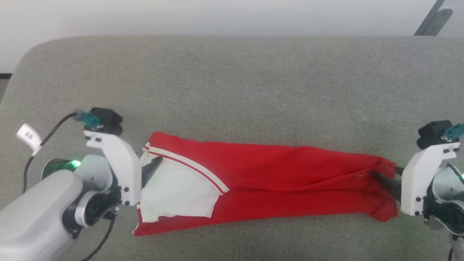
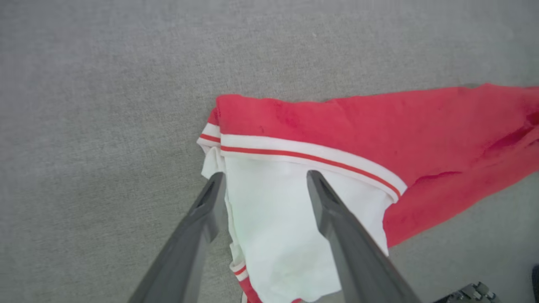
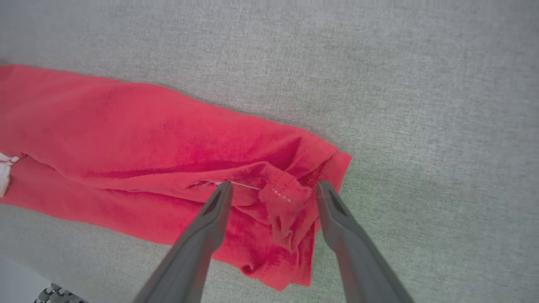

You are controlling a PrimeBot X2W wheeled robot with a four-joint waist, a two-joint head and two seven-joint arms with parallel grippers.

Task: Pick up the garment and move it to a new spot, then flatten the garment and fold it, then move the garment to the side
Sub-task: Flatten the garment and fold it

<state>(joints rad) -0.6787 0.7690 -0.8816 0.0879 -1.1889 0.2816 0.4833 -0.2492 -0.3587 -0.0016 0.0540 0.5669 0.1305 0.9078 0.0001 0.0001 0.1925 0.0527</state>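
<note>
Garment (image 1: 268, 181) lies in a long folded strip on the grey surface (image 1: 232, 83), where you see the left gripper (image 2: 265, 176) spread wide over its white sleeve (image 2: 273, 227) and the right gripper (image 3: 273, 187) wide over its hem (image 3: 290, 219).

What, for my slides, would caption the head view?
Left gripper and right gripper, both open, at opposite ends of the red garment.

Pale grey forearm (image 1: 32, 214) bears a white bracket (image 1: 123, 166), black camera (image 1: 108, 119), teal plug (image 1: 90, 120), seemingly tagged cable (image 1: 54, 127).
</note>
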